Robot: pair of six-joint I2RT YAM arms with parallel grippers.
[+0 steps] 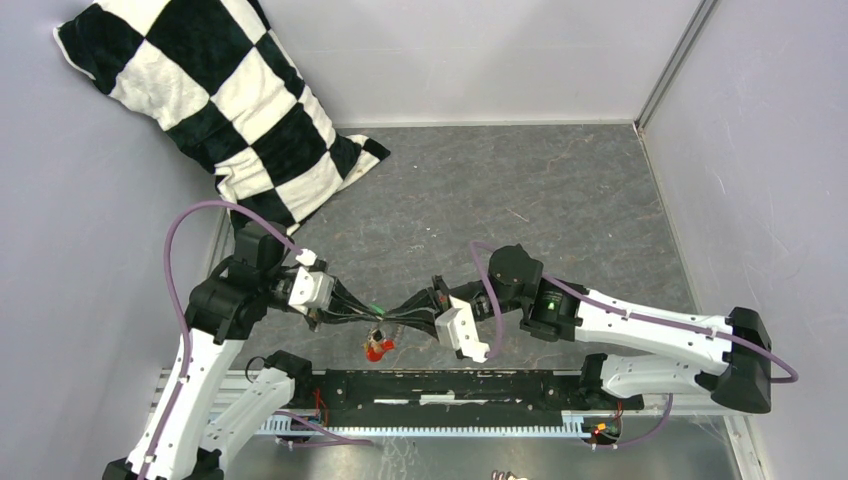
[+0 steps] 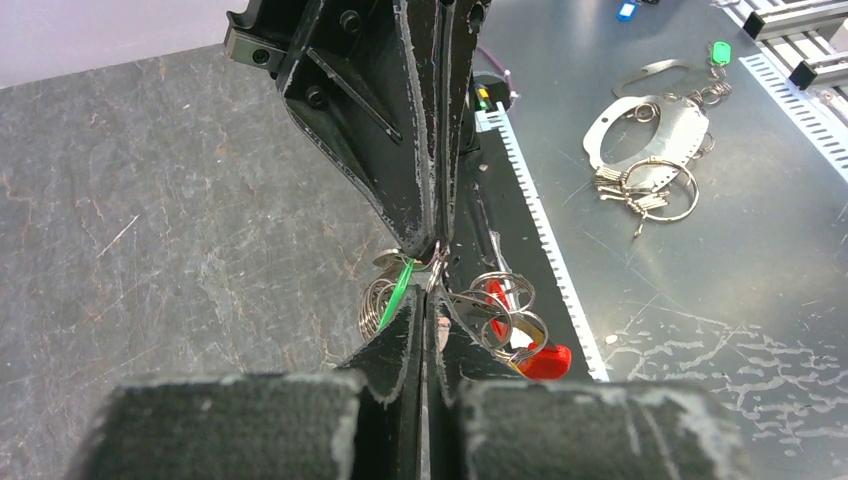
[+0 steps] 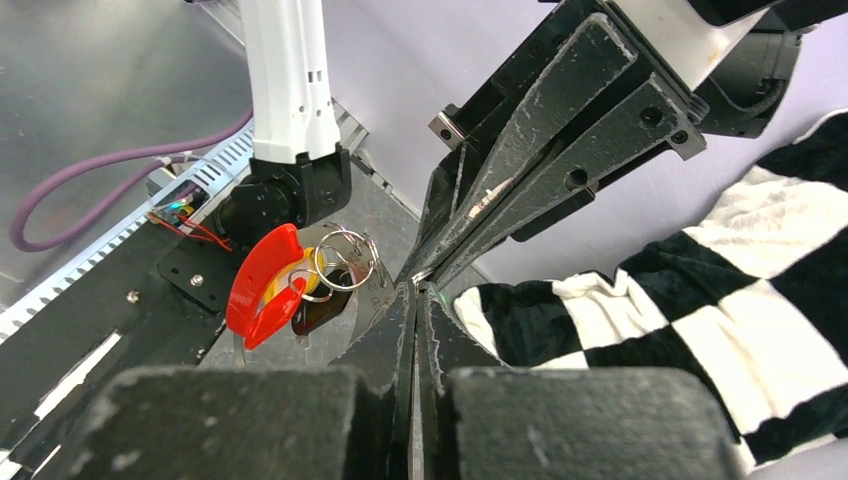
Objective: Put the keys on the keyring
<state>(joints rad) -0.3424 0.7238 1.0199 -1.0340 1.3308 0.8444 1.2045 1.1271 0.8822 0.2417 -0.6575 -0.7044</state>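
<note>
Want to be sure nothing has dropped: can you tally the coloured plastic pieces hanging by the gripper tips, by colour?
Green key head: 1
Red piece: 1
Yellow piece: 1, mostly hidden behind the red one
Total: 3

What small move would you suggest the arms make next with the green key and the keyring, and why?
Probably a slight slide of the green key along the keyring coil. Both the left gripper and right gripper have fingers closed, tip to tip, with the green key at their meeting point and the red strap hanging free; whether the key is fully threaded is unclear.
</note>
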